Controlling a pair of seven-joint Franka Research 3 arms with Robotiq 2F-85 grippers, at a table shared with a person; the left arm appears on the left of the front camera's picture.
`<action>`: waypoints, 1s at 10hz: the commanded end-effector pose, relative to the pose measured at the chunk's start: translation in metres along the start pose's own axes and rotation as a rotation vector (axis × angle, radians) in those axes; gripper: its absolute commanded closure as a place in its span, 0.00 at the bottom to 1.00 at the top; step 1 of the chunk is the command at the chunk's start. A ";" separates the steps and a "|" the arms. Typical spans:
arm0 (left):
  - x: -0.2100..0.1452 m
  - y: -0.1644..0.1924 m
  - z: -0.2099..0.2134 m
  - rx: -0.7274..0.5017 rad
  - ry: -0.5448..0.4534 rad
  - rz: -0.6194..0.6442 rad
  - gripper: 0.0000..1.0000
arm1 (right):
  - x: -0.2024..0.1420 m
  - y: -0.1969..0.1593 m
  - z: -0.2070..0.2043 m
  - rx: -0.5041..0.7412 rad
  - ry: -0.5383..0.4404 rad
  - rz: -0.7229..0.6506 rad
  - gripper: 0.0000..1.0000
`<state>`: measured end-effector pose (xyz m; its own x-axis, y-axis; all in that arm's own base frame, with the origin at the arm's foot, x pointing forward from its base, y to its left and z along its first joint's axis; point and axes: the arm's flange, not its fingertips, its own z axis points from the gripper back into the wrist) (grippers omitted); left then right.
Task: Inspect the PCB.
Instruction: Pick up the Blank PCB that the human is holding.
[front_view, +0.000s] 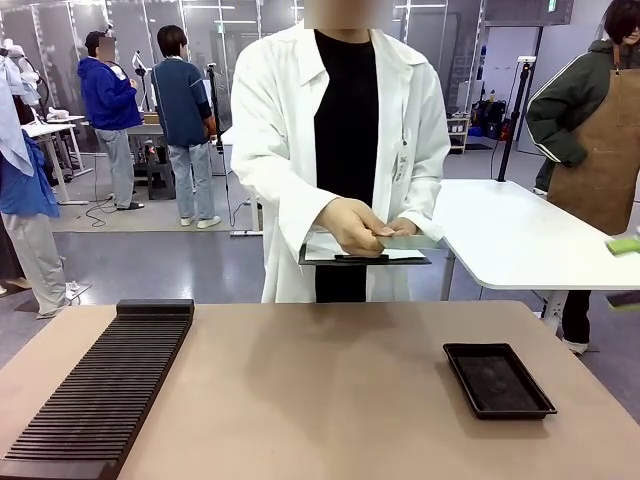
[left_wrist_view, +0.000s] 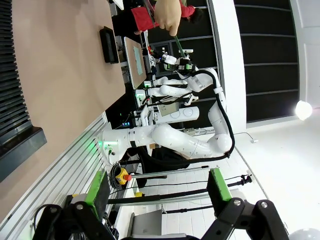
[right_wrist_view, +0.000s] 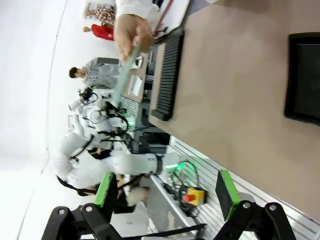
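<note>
PCB (front_view: 408, 241) is pinched only in the person's hands (front_view: 355, 225) above the clipboard (front_view: 365, 258), so a fumble could drop it, with the left gripper (left_wrist_view: 159, 190) and right gripper (right_wrist_view: 166, 192) both spread wide, empty and well apart from it.

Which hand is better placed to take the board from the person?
Probably the right hand: the person holds the board right of the middle, on the side of the tray. Both hands stand open, so the left hand has no edge.
</note>
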<state>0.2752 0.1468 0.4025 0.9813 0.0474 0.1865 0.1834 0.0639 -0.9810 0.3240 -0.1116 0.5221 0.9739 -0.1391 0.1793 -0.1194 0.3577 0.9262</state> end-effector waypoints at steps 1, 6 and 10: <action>-0.001 -0.003 0.001 0.013 0.004 -0.006 0.00 | 0.019 0.026 -0.027 0.019 -0.023 -0.096 0.00; -0.001 -0.003 0.001 0.013 0.004 -0.006 0.00 | 0.034 0.038 -0.113 0.105 0.014 -0.250 0.00; -0.001 -0.003 0.001 0.013 0.004 -0.006 0.00 | 0.026 0.038 -0.160 0.140 0.042 -0.292 0.00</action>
<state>0.2753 0.1466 0.4027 0.9813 0.0464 0.1869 0.1838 0.0645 -0.9808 0.3753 0.0363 0.5062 0.9853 -0.1477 -0.0854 0.1145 0.2015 0.9728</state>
